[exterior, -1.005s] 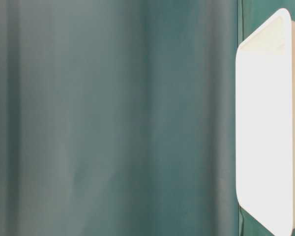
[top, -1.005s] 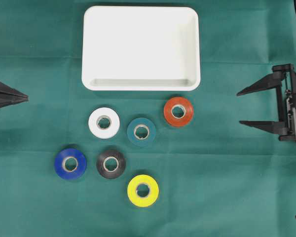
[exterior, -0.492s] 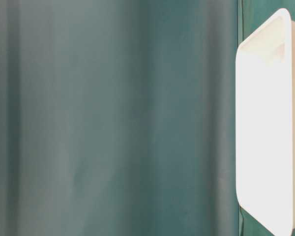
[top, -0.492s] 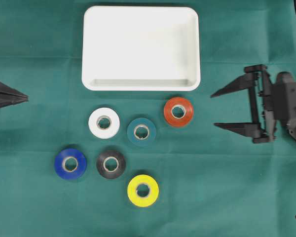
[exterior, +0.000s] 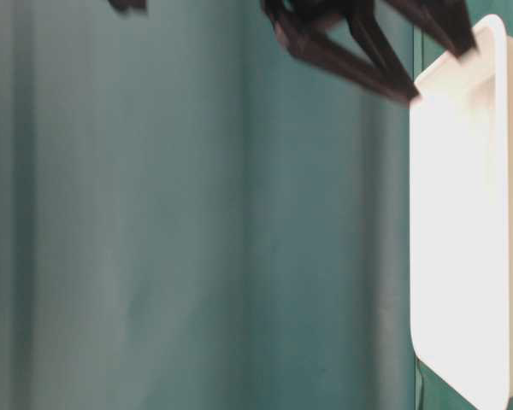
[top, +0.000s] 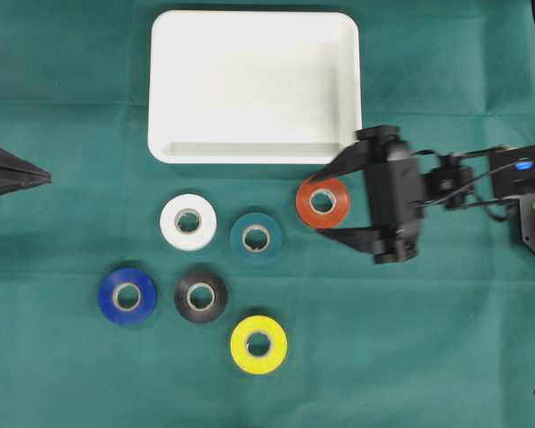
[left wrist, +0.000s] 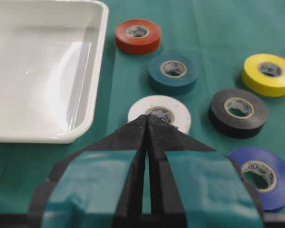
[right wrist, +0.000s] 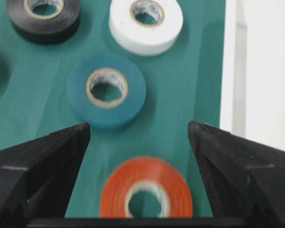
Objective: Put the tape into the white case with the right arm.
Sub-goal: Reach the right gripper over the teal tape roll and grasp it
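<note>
The white case (top: 254, 153) sits at the back middle of the green cloth, with nothing in it. Just below its right corner lies a red tape (top: 339, 203). My right gripper (top: 311, 207) reaches in from the right and stands open, one finger on each side of the red tape (right wrist: 114, 194), which shows blurred between the jaws without touching them. In the right wrist view my right gripper (right wrist: 138, 126) has the case's wall (right wrist: 230, 71) beside its right finger. At the far left my left gripper (top: 45, 175) is shut on nothing.
Other tape rolls lie left of the red one: teal (top: 269, 239), white (top: 171, 223), black (top: 216, 298), blue (top: 110, 298), yellow (top: 275, 346). In the table-level view the right gripper's fingers (exterior: 359, 51) show at the top, next to the case (exterior: 462, 213).
My right arm has swept left from the right edge, jaws still open, until its fingers straddle the red tape. The left gripper and all rolls stayed put.
</note>
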Tool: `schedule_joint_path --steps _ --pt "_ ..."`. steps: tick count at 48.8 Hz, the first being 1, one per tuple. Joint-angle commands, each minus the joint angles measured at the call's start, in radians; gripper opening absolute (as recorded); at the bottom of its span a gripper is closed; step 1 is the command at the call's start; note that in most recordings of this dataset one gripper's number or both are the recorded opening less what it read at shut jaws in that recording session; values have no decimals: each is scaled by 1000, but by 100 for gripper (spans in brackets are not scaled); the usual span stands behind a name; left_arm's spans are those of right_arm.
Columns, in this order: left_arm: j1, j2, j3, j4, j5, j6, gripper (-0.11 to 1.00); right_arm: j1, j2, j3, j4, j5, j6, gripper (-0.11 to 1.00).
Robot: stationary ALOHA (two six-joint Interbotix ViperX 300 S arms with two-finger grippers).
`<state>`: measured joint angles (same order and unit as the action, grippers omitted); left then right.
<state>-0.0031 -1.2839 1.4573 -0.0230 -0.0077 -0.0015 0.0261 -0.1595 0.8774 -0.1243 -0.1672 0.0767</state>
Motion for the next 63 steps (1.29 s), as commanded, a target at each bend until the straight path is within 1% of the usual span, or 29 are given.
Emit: schedule_joint_path --steps 1,9,19,30,41,48,63 --pt "-2 6 -6 0 -9 -3 0 -5 55 -83 -2 -9 2 55" --pt "-2 6 -5 -2 -8 -3 0 -8 161 -192 -2 0 2 55" --pt "-2 6 2 0 -8 -3 0 -8 242 -278 -2 9 3 55" --pt "-2 6 5 0 -8 -3 0 -8 270 -310 -2 72 5 55" --pt "-2 6 8 0 -8 -3 0 -2 302 -353 -2 224 5 55" --pt "-2 6 6 -2 -6 -3 0 2 330 -383 -2 282 5 55" --pt "-2 6 9 -2 -6 -3 0 2 365 -413 -2 337 6 55"
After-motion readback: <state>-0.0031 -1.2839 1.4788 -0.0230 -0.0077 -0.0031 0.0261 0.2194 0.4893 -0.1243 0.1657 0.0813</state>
